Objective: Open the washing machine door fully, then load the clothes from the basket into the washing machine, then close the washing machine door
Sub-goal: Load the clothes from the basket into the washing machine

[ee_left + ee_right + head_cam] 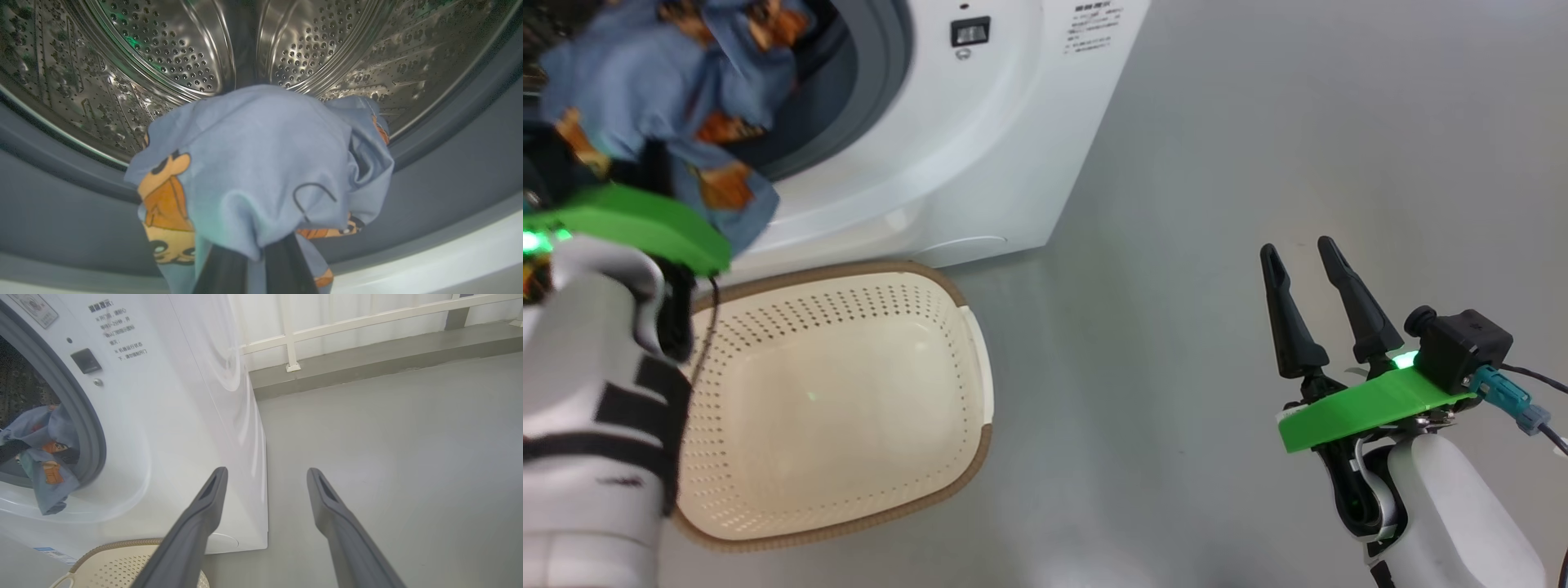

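Left hand (255, 265) clamped on clothes (253, 155), tips buried in fabric, right hand (1298, 249) spread and empty

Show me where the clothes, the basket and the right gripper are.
clothes (261, 155), left wrist view, on the plain blue fabric.
basket (825, 408), head view, on its bare bottom.
right gripper (1297, 245), head view, midway between its fingertips.

**Blues, Creams and Greys**

The clothes (261, 155) are light blue, printed with orange-brown cartoon faces. The washing machine (1013, 122) is white, its gasket (61, 212) grey, its drum (163, 53) shiny perforated steel. The basket (849, 310) is cream, dotted with holes, brown-rimmed. The floor (1258, 122) is plain grey.
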Motion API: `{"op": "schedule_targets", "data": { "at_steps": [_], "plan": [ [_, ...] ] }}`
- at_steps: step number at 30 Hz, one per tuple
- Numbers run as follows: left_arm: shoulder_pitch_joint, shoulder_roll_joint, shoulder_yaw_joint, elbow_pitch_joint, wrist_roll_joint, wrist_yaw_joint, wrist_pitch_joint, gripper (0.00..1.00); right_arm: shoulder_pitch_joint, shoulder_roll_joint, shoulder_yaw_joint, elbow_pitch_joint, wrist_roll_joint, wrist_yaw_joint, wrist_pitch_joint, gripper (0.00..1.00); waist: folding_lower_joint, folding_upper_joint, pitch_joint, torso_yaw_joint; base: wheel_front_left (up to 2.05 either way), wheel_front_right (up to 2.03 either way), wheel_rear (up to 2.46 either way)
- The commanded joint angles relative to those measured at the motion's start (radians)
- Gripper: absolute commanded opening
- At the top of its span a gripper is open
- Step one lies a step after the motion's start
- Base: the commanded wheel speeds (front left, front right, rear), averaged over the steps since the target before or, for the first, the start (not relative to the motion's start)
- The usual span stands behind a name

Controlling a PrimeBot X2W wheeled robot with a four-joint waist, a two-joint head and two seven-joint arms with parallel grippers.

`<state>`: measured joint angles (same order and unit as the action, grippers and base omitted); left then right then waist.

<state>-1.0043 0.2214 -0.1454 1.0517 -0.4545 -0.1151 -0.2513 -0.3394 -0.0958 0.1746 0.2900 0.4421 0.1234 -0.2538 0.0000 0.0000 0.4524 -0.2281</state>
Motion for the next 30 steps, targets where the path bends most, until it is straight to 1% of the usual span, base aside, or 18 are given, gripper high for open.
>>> {"op": "schedule_targets", "data": {
  "at_steps": [1, 4, 7, 9, 10, 11, 18, 22, 23, 24, 26, 30],
  "plan": [
    [-0.049, 0.054, 0.021, -0.005, 0.004, -0.008, -0.01, 0.0, 0.001, 0.0, 0.016, -0.025, 0.011, 0.007, -0.008, 1.0, 0.0, 0.0, 0.026, -0.027, 0.0, 0.0, 0.0],
    [-0.114, 0.082, 0.018, 0.043, 0.01, -0.003, -0.001, 0.0, 0.003, 0.01, 0.015, -0.028, 0.013, 0.007, -0.008, 1.0, 0.0, 0.0, 0.046, -0.059, 0.0, 0.0, 0.0],
    [-0.169, 0.122, 0.012, 0.09, 0.024, 0.016, 0.01, 0.0, 0.006, 0.021, 0.02, -0.033, 0.015, 0.007, -0.008, 1.0, 0.0, 0.0, 0.058, -0.101, 0.0, 0.0, 0.0],
    [-0.207, 0.141, 0.01, 0.112, 0.029, 0.024, 0.01, 0.0, 0.011, 0.027, 0.02, -0.037, 0.018, 0.007, -0.008, 1.0, 0.0, 0.0, 0.07, -0.126, 0.0, 0.0, 0.0],
    [-0.207, 0.141, 0.01, 0.112, 0.029, 0.024, 0.01, 0.0, 0.011, 0.027, 0.02, -0.037, 0.018, 0.007, -0.008, 1.0, 0.0, 0.0, 0.07, -0.126, 0.0, 0.0, 0.0],
    [-0.244, 0.155, 0.008, 0.127, 0.033, 0.031, 0.009, 0.0, 0.016, 0.031, 0.019, -0.041, 0.019, 0.007, -0.008, 1.0, 0.0, 0.0, 0.083, -0.147, 0.0, 0.0, 0.0],
    [-0.343, 0.188, -0.003, 0.138, 0.051, 0.054, -0.001, 0.0, 0.031, 0.04, 0.013, -0.053, 0.021, 0.007, -0.008, 1.0, 0.0, 0.0, 0.115, -0.181, 0.0, 0.0, 0.0],
    [-0.388, 0.201, -0.017, 0.144, 0.072, 0.084, -0.006, 0.0, 0.037, 0.042, 0.015, -0.056, 0.021, 0.007, -0.008, 1.0, 0.0, 0.0, 0.12, -0.188, 0.0, 0.0, 0.0],
    [-0.395, 0.204, -0.024, 0.146, 0.081, 0.094, -0.007, 0.28, 0.037, 0.043, 0.015, -0.056, 0.02, 0.007, -0.008, 1.0, 0.0, 0.0, 0.12, -0.188, 0.0, 0.0, 0.0],
    [-0.4, 0.206, -0.032, 0.152, 0.091, 0.106, -0.007, 1.0, 0.036, 0.043, 0.016, -0.054, 0.021, 0.007, -0.008, 1.0, 0.0, 0.0, 0.119, -0.188, 0.0, 0.0, 0.0],
    [-0.406, 0.206, -0.053, 0.177, 0.11, 0.119, 0.015, 1.0, 0.033, 0.043, 0.016, -0.05, 0.019, 0.007, -0.008, 1.0, 0.0, 0.0, 0.114, -0.186, 0.0, 0.0, 0.0],
    [-0.41, 0.211, -0.112, 0.214, 0.16, 0.141, 0.131, 1.0, 0.031, 0.044, 0.016, -0.046, 0.014, 0.007, -0.008, 1.0, 0.0, 0.0, 0.1, -0.178, 0.0, 0.0, 0.0]
  ]
}}
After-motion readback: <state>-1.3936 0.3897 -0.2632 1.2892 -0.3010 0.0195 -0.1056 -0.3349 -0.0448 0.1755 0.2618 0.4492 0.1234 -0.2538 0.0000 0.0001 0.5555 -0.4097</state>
